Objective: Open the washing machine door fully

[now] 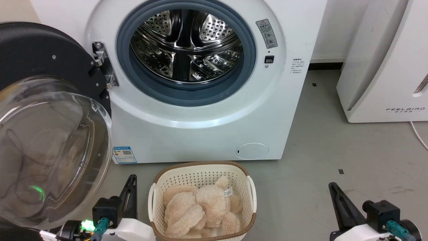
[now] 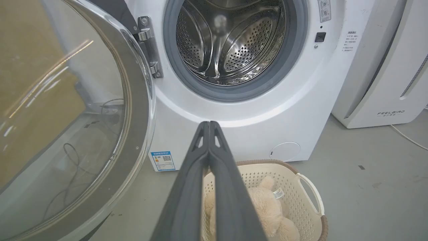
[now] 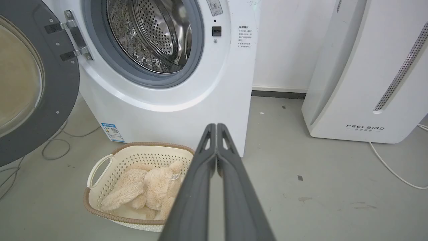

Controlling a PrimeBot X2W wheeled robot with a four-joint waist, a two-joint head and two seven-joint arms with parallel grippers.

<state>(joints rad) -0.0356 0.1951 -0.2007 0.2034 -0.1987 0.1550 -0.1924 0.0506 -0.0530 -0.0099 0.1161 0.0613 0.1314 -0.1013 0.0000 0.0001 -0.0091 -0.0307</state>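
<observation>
L gripper (image 2: 209, 124): both dark fingers pressed together along their length, tips meeting; nothing held.
R gripper (image 3: 214, 125): same, fingers flat against each other, nothing held.
Washing machine door (image 1: 50, 127): stands wide open, hung on its hinge (image 1: 103, 63). It sits up and to the left of L gripper, near but w/ no contact seen; far left of R gripper. Black rim, bulging clear glass bowl facing outward.
Washing machine (image 1: 200, 127): white front-loader, straight ahead of L gripper, ahead and left of R gripper. Blue label and round cap low on front.
Drum (image 1: 187, 43): perforated steel, mouth fully uncovered, ringed by grey gasket (image 1: 249, 50); above and ahead of both fingertips.
Basket (image 1: 200, 164): cream, brown rim, on floor between the two grippers, just right of L gripper, well left of R gripper, in front of machine.
Plush toy (image 1: 200, 207): beige, lying inside basket.
FEELBIRD appliance (image 1: 378, 67): white, ahead and right of R gripper, apart from washer.
Cable (image 3: 391, 167): white, on grey floor, right of R gripper.
</observation>
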